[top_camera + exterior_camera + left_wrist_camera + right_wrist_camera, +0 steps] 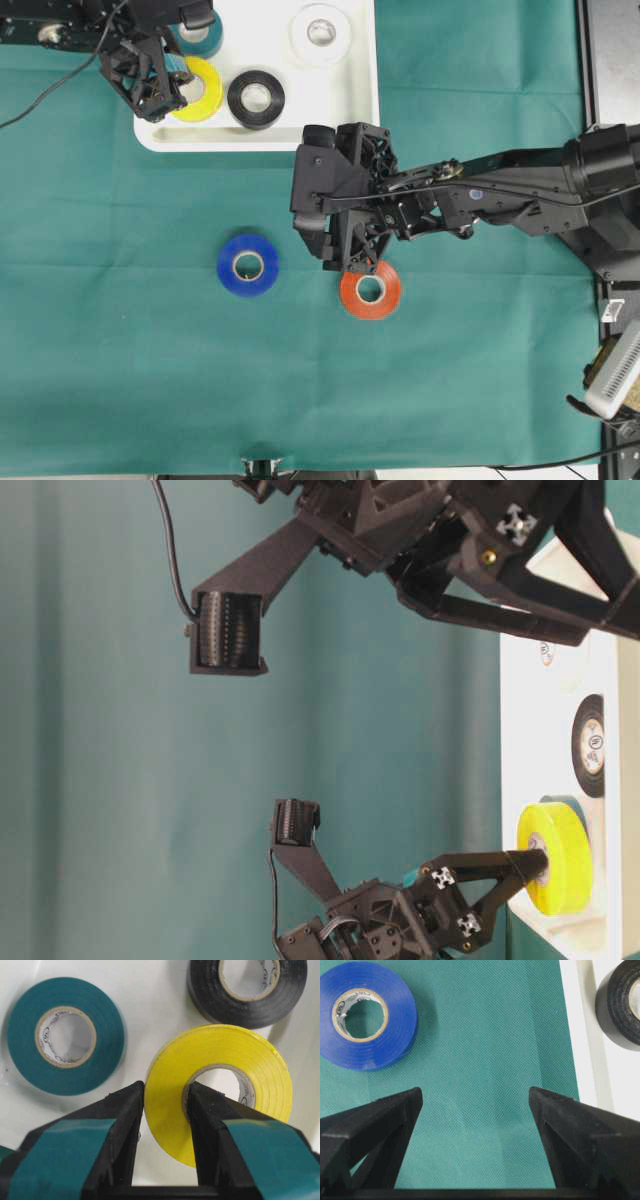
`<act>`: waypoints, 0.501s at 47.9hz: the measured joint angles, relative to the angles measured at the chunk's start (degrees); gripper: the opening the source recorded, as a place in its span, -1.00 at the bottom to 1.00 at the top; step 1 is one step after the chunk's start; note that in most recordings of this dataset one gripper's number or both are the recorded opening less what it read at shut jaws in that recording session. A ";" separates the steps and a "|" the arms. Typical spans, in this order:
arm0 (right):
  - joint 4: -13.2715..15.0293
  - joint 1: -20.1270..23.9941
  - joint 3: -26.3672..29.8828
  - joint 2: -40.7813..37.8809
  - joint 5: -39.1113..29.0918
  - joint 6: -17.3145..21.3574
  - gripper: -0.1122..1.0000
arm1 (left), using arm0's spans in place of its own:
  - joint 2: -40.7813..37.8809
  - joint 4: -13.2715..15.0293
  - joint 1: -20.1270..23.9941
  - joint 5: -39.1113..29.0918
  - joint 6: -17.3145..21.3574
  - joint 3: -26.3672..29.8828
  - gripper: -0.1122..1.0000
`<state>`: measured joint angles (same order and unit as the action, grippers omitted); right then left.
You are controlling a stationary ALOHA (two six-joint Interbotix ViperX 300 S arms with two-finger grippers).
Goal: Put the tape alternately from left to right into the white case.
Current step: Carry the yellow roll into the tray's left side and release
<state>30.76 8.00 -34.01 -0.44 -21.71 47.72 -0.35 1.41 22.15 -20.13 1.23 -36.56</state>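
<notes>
The yellow roll (220,1090) is tilted over the white case (330,105) at the upper left of the overhead view, its hole facing mostly upward. The left gripper (165,1110) is pinching its wall, one finger (212,1130) inside the core and the other outside. The teal roll (65,1035), black roll (256,98) and white roll (320,32) are lying flat in the case, holes upward. The blue roll (248,265) and red-orange roll (371,290) are lying flat on the green cloth (120,350) at centre frame. The right gripper (475,1105) is hovering wide open and empty above the cloth, between the blue roll and the case rim, its arm reaching in from the right.
</notes>
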 measured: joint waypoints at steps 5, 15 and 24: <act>-0.09 -0.09 0.00 0.00 0.00 0.00 0.60 | 0.00 0.00 0.18 0.18 0.00 0.00 -0.34; 0.00 0.00 0.00 0.00 0.00 0.00 0.60 | -0.09 0.00 0.18 0.18 0.00 0.00 -0.34; 0.00 0.00 0.09 0.00 0.00 0.00 0.60 | 0.00 0.00 0.18 0.18 0.00 0.00 -0.33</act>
<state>30.76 8.00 -33.93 -0.44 -21.71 47.72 -0.35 1.41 22.32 -19.95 1.23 -36.56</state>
